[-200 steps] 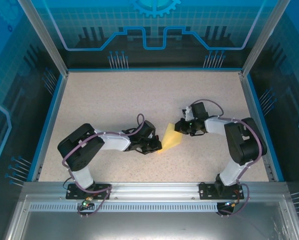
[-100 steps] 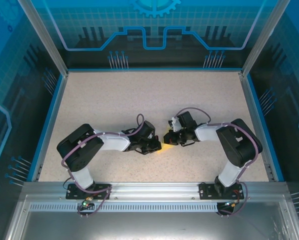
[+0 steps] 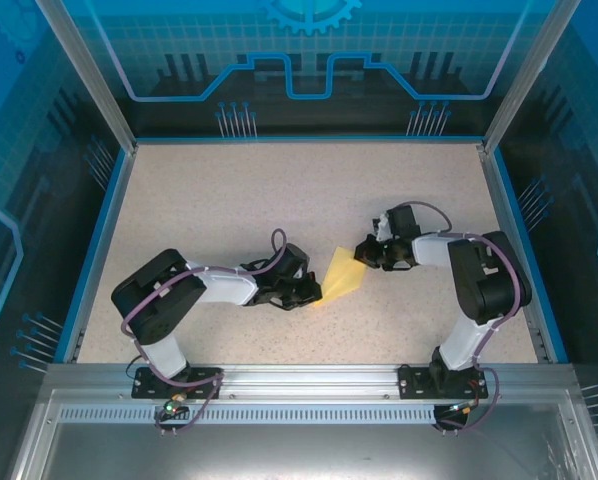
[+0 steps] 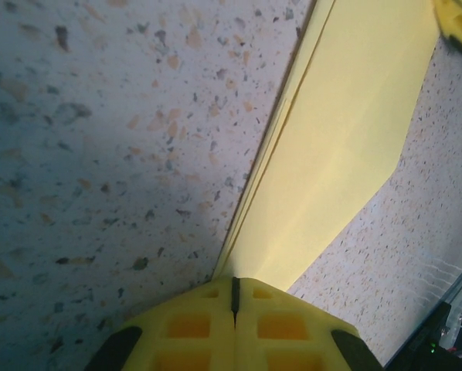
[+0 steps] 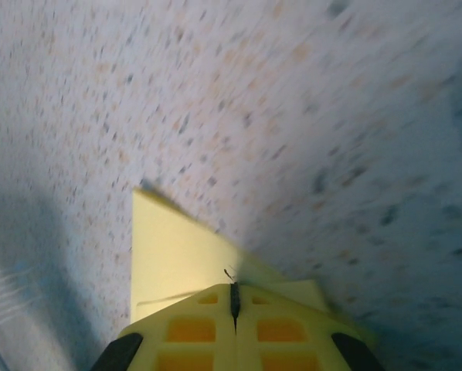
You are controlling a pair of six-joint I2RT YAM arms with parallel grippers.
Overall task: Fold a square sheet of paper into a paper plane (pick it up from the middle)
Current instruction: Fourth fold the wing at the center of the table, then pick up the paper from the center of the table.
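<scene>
1. Left tool: fingers pressed together, pinching the near-left end of the yellow paper. It sits low over the table, just left of centre, on the bent left arm.
2. Left wrist view: left tool is closed to a thin seam, and the yellow paper comes straight out of that seam and runs up and to the right over the speckled table. Stacked edges show along the paper's left side, so it is folded in layers.
3. The paper is a narrow folded strip lying diagonally mid-table, between the two tools. Cannot tell from above whether it touches the surface.
4. Right tool: fingers pressed together, over the far-right end of the strip, not holding it. The right arm reaches in from the right with its elbow bent.
5. Right wrist view (blurred): right tool is closed to a seam. The yellow paper sticks out from under the pads toward the left, with one sharp corner pointing up over the table.
</scene>
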